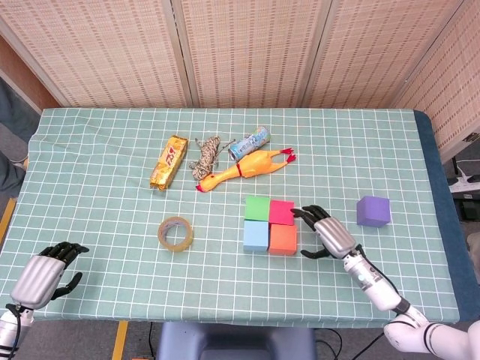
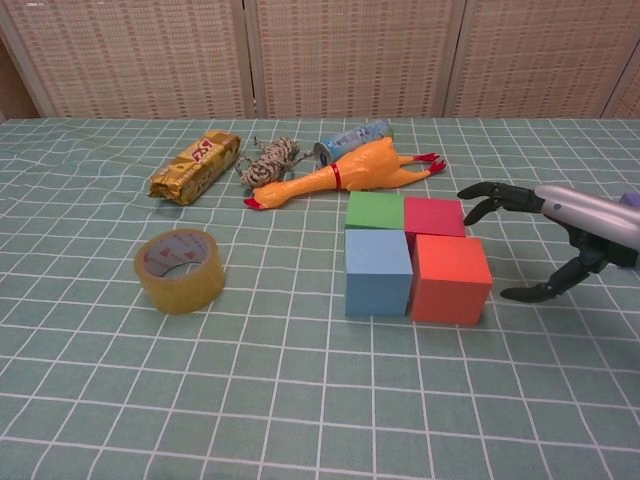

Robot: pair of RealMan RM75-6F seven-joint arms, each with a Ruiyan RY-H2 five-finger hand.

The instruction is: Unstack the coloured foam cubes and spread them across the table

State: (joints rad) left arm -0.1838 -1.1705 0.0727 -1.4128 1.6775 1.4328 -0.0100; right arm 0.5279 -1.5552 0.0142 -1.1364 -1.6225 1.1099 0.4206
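Four foam cubes sit in a tight square block on the table: green (image 1: pixel 259 208), pink (image 1: pixel 282 212), blue (image 1: pixel 256 235) and orange (image 1: pixel 283 239). The chest view shows them as green (image 2: pixel 374 211), pink (image 2: pixel 434 216), blue (image 2: pixel 378 270) and orange (image 2: pixel 451 278). A purple cube (image 1: pixel 373 211) stands alone to the right. My right hand (image 1: pixel 328 232) (image 2: pixel 560 235) is just right of the block, fingers spread and empty, fingertips at the pink cube's right side and thumb beside the orange cube. My left hand (image 1: pixel 45 274) hovers over the front left corner with fingers half open, holding nothing.
A tape roll (image 1: pixel 175 233) lies left of the block. Behind the block lie a rubber chicken (image 1: pixel 244 169), a rope bundle (image 1: pixel 205 156), a can (image 1: pixel 249 142) and a gold snack pack (image 1: pixel 168 161). Folding screens stand behind the table.
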